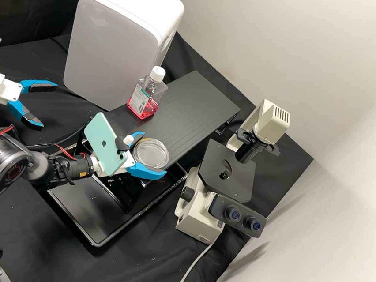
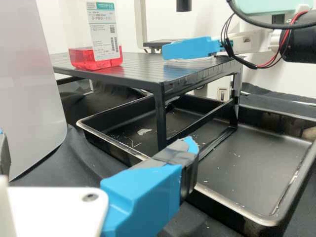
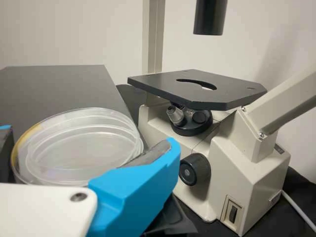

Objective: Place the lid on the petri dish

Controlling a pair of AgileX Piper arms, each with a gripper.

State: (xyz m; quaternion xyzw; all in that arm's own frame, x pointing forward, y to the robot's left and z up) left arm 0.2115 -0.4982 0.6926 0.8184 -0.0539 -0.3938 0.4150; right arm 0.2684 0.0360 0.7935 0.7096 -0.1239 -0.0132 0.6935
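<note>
We have a black-clothed bench (image 1: 155, 253) with everything on it. At the back stands a white, rounded, box-shaped appliance (image 1: 122, 37), upright. A black slatted shelf (image 1: 195, 106) runs in front of it. The left wrist view shows the shelf's legs standing inside the black tray (image 1: 96, 221). The tray sticks out from under the shelf's near end and has specks on its floor. A white inverted microscope (image 1: 228, 185) sits just beside tray and shelf, on the side away from the arms. It has a black stage and two eyepieces toward the camera, and a white cable (image 1: 193, 265) trails to the near edge.

The right arm (image 1: 61, 166) lies low at the left of the high view, with a mint-green phone (image 1: 105, 144) mounted at its wrist. A culture flask (image 1: 144, 93) with red liquid and a white cap stands upright on the shelf's far part, near the appliance.

The left gripper (image 1: 48, 105) hangs above the bench, well apart from the shelf, jaws spread wide with nothing between them.

The right gripper (image 1: 153, 154) is at the shelf's near corner on the microscope side. It is closed, with one blue finger (image 1: 149, 172) on each side of the petri dish (image 1: 150, 150). Both look pressed against the rim, so we call it holding the dish. The dish is clear and lies flat at that corner. The right wrist view shows two clear rims, one inside the other. We cannot tell whether the dish rests on the shelf or sits just off it.
</note>
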